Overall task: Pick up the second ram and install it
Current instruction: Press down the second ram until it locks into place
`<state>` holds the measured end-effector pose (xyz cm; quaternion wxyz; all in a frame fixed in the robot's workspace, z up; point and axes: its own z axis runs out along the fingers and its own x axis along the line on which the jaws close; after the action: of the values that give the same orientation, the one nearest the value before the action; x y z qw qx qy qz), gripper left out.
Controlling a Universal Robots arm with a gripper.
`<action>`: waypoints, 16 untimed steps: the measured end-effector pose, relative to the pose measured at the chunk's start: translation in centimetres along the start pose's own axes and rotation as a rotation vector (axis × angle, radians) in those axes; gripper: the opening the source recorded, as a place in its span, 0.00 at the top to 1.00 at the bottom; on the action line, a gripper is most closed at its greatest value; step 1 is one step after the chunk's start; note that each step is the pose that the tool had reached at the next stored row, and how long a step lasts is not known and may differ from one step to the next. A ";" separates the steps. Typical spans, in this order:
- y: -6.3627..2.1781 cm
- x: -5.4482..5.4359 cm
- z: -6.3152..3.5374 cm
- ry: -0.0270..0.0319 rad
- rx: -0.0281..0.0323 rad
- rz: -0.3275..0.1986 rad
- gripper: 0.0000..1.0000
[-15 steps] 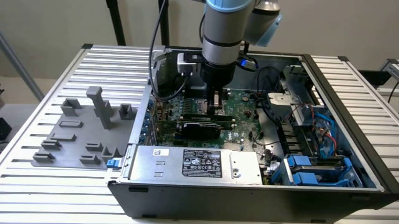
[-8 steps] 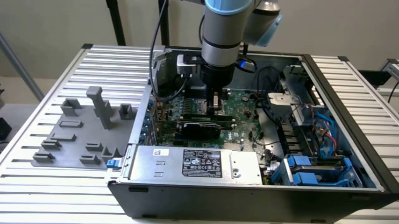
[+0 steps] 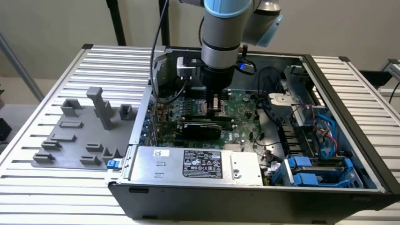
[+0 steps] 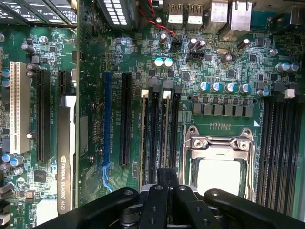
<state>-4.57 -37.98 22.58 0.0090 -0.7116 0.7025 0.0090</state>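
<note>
In the wrist view, two slim sticks stand edge-on in the memory slots beside the CPU socket. The one nearer the socket, the second ram, runs straight under my gripper. Its fingers are shut together over the middle of that stick. I cannot tell whether they touch it. The other stick sits two slots further from the socket. In the exterior view my gripper reaches down into the open computer case, low over the motherboard.
A black NVIDIA expansion card stands in a slot beside the memory slots, also seen as the card. A power supply, blue drive cages and cables crowd the case. A grey fixture plate with blocks lies on the exterior view's left.
</note>
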 end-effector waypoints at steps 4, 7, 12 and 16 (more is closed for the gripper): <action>0.00 0.0 -0.19 -0.0029 0.0012 0.000 0.89; 0.01 0.0 -0.68 -0.0011 0.0004 0.000 0.89; 0.01 0.0 -1.35 -0.0007 0.0002 0.000 0.89; 0.01 -0.1 -1.51 -0.0010 0.0004 0.000 0.89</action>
<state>-4.57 -37.96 24.09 0.0094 -0.7115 0.7026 0.0092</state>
